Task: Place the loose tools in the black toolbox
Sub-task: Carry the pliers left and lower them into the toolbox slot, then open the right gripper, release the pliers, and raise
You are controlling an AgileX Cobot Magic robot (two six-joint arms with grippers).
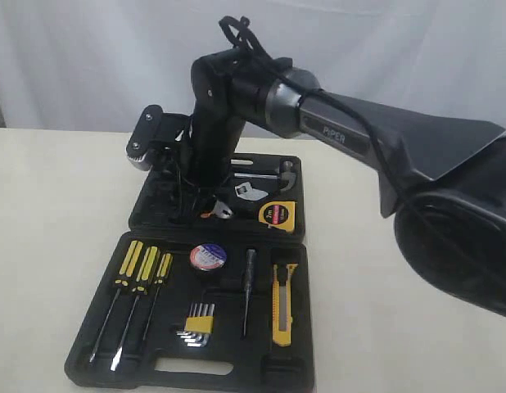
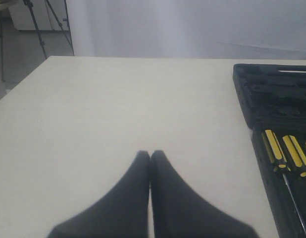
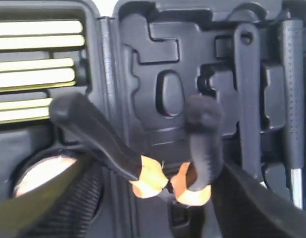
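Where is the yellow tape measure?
In the exterior view, the tape measure sits in the far half of the toolbox, right of centre, just beyond the yellow knife.

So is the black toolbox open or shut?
Open. The black toolbox lies flat with both halves spread apart, and the screwdrivers, utility knife and tape measure show inside its recesses.

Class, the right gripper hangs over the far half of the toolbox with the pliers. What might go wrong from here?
1. The pliers, seemingly gripped by the right gripper, have splayed handles; released like this, they may miss a recess in the black toolbox and lie proud.
2. The yellow tape measure sits close beside the arm, so lowering or withdrawing could nudge it.
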